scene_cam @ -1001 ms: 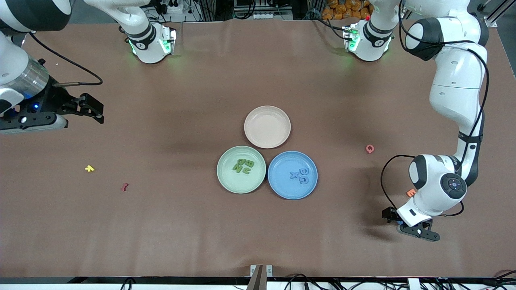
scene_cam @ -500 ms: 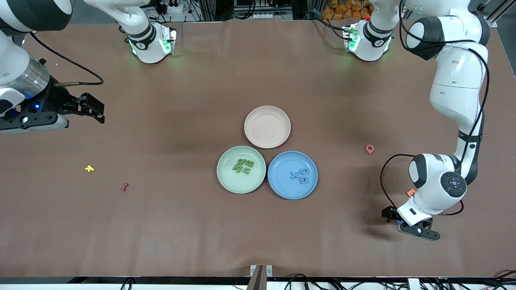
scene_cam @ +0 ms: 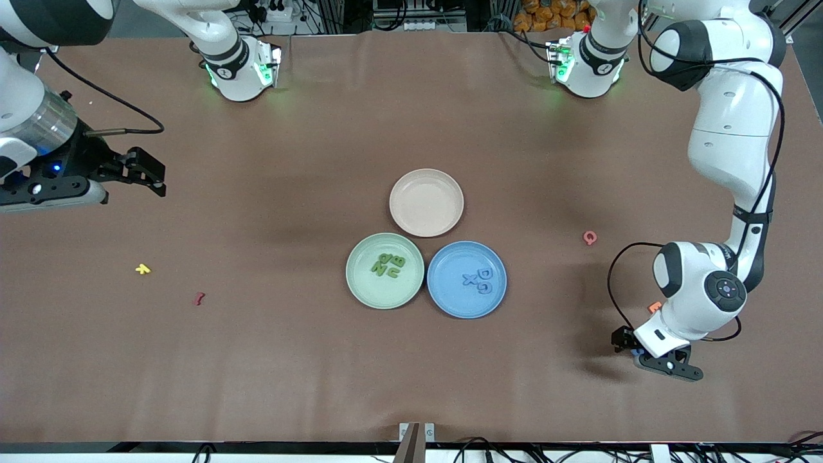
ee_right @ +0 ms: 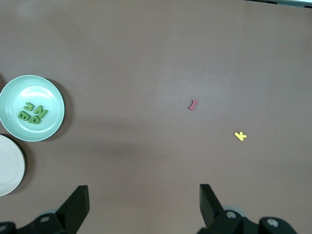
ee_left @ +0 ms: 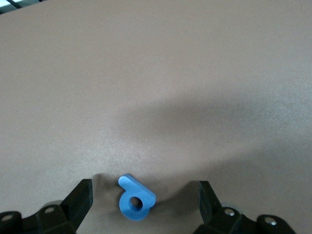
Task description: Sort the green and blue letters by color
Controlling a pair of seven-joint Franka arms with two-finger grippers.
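Note:
A blue letter P [ee_left: 136,201] lies flat on the table at the left arm's end. My left gripper [ee_left: 145,185] is low over it and open, one finger on each side, neither touching it. In the front view the left gripper [scene_cam: 649,360] hides most of that letter. Three blue letters [scene_cam: 479,280] lie in the blue plate [scene_cam: 450,302]. Several green letters [scene_cam: 388,264] lie in the green plate [scene_cam: 360,289]. My right gripper [scene_cam: 151,173] hangs open and empty over the right arm's end of the table, waiting.
A beige plate [scene_cam: 426,202] stands empty, farther from the front camera than the two coloured plates. A pink Q [scene_cam: 589,238] and an orange E [scene_cam: 654,307] lie near the left arm. A yellow letter [scene_cam: 143,269] and a dark red letter [scene_cam: 199,298] lie toward the right arm's end.
My left gripper's fingers have spread wider around the blue P, and its wrist has shifted slightly. The right arm and the plates have not moved.

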